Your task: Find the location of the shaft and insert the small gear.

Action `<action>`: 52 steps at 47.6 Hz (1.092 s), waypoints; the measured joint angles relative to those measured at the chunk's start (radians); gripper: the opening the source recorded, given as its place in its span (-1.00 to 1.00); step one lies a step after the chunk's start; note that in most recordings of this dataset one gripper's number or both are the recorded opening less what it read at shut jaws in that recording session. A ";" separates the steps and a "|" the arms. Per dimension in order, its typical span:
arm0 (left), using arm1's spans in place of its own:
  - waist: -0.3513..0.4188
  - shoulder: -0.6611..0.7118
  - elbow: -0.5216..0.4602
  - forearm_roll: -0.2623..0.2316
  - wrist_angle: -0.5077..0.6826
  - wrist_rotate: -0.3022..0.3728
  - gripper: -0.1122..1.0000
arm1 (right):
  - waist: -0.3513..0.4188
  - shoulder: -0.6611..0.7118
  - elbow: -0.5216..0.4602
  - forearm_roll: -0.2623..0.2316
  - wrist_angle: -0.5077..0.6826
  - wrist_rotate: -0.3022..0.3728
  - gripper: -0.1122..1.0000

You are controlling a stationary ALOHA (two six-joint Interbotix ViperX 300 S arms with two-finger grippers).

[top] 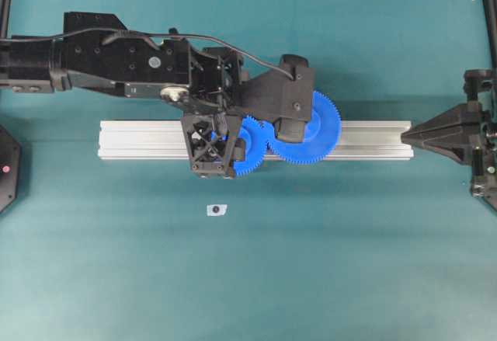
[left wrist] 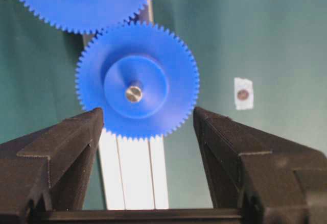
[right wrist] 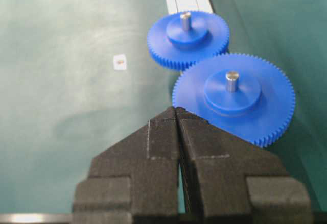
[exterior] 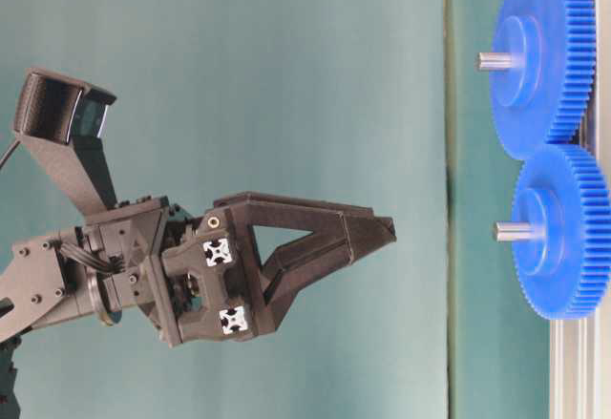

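The small gear sits on the aluminium rail, meshed with the larger gear. The grey tip of the shaft pokes through its hub. My left gripper is open, with a finger on each side of the gear's near rim and nothing held. From table level the left gripper hangs above the small gear, clear of the shaft. My right gripper is shut on nothing, well clear of the larger gear. It lies at the rail's right end.
A small white patch with a dark dot lies on the green table in front of the rail. The larger gear carries its own grey centre pin. Black frame parts stand at the table's left and right edges.
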 measured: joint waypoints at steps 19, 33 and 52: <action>-0.002 0.000 0.002 0.000 0.000 -0.008 0.44 | 0.000 -0.005 0.002 0.000 0.012 0.000 -0.78; -0.002 -0.002 0.000 0.000 0.003 -0.011 0.44 | 0.000 -0.005 0.002 0.000 0.012 0.000 -0.78; -0.002 -0.002 0.000 0.000 0.014 -0.011 0.44 | -0.002 -0.006 0.002 0.000 0.011 0.000 -0.78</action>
